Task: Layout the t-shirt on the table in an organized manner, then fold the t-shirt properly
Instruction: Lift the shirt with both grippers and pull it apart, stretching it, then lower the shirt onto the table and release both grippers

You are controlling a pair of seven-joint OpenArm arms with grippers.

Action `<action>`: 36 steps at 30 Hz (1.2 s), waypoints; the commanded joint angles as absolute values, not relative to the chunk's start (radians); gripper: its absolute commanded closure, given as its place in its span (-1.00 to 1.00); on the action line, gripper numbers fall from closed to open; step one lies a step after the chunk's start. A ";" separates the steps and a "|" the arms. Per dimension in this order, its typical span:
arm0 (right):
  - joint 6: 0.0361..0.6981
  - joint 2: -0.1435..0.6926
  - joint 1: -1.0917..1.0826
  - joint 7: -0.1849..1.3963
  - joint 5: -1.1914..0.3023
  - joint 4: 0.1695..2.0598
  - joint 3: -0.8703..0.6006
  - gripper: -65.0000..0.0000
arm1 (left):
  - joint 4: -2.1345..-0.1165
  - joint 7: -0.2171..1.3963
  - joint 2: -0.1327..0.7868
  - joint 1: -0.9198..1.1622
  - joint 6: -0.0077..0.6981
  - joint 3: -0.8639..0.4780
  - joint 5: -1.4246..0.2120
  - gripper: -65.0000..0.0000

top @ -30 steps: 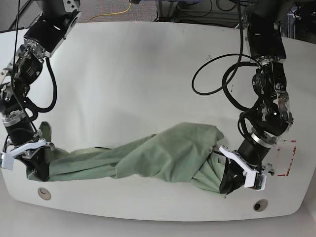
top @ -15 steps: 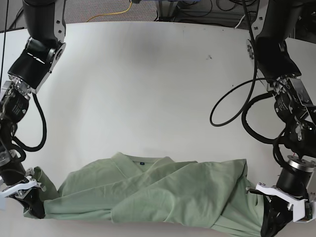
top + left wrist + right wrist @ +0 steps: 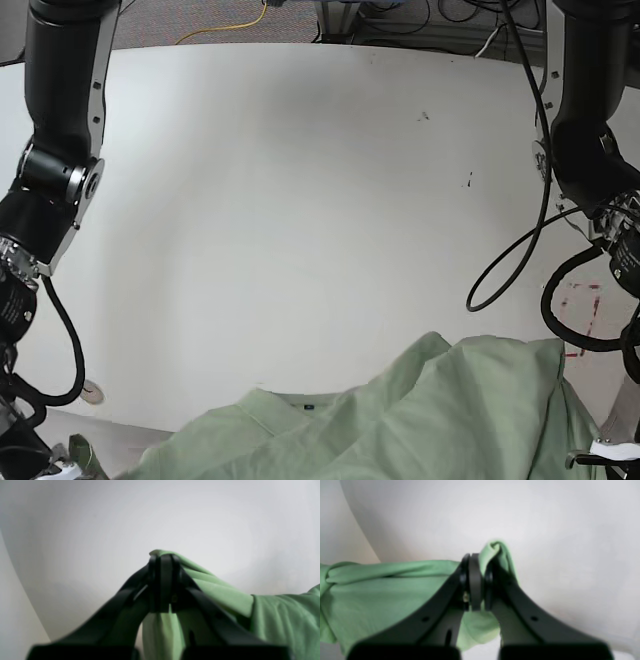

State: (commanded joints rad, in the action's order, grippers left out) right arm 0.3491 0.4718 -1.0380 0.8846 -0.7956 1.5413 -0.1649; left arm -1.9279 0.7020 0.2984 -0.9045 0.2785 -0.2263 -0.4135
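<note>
In the base view, the glossy white surface with curved edges fills most of the frame. It carries small dark specks, one round grommet hole near the left margin and a red rectangular marking near the right margin. The pale sage-green short-sleeved t-shirt of soft, wrinkly fabric lies bunched along the bottom edge, from lower left to lower right. Its neck opening faces up, with a small dark label visible inside.

At the base view's left, the left arm descends to the bottom corner. The right wrist view shows the right hand: black, smooth, tapering fingers pressed together on a rolled fold of the green fabric, which trails away to the left.

At the base view's right, the right arm carries looped black cables. The left wrist view shows the left hand likewise clamped on a ridge of the shirt, the cloth spreading rightward in soft creases.
</note>
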 joint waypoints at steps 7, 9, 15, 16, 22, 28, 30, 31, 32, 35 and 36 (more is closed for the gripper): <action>0.349 0.469 -1.208 0.881 -0.745 1.477 -0.082 1.00 | -1.906 0.753 0.320 -1.072 0.278 -0.206 -0.412 1.00; 0.351 0.467 -1.244 0.880 -0.740 1.460 -0.070 1.00 | -1.902 0.754 0.321 -1.104 0.278 -0.191 -0.412 1.00; 0.351 0.472 -1.297 0.880 -0.740 1.445 -0.061 1.00 | -1.903 0.756 0.323 -1.153 0.278 -0.174 -0.406 1.00; 0.351 0.473 -1.297 0.880 -0.740 1.446 -0.061 1.00 | -1.903 0.756 0.331 -1.152 0.278 -0.174 -0.406 1.00; 0.351 0.521 -1.265 0.883 -0.745 1.452 -0.061 1.00 | -1.903 0.756 0.383 -1.112 0.278 -0.179 -0.412 1.00; 0.351 0.553 -1.122 0.883 -0.745 1.518 -0.071 1.00 | -1.906 0.756 0.412 -0.958 0.280 -0.262 -0.429 1.00; 0.351 0.553 -1.075 0.883 -0.746 1.534 -0.088 1.00 | -1.906 0.756 0.414 -0.920 0.282 -0.282 -0.453 1.00; 0.351 0.553 -1.041 0.883 -0.746 1.550 -0.113 1.00 | -1.906 0.756 0.414 -0.889 0.285 -0.295 -0.470 1.00; 0.351 0.553 -0.998 0.883 -0.746 1.570 -0.137 1.00 | -1.906 0.756 0.415 -0.858 0.291 -0.309 -0.486 1.00; 0.351 0.550 -0.900 0.883 -0.746 1.610 -0.176 1.00 | -1.908 0.756 0.441 -0.782 0.297 -0.346 -0.510 1.00; 0.351 0.547 -0.860 0.883 -0.746 1.623 -0.188 1.00 | -1.906 0.756 0.446 -0.745 0.298 -0.360 -0.524 1.00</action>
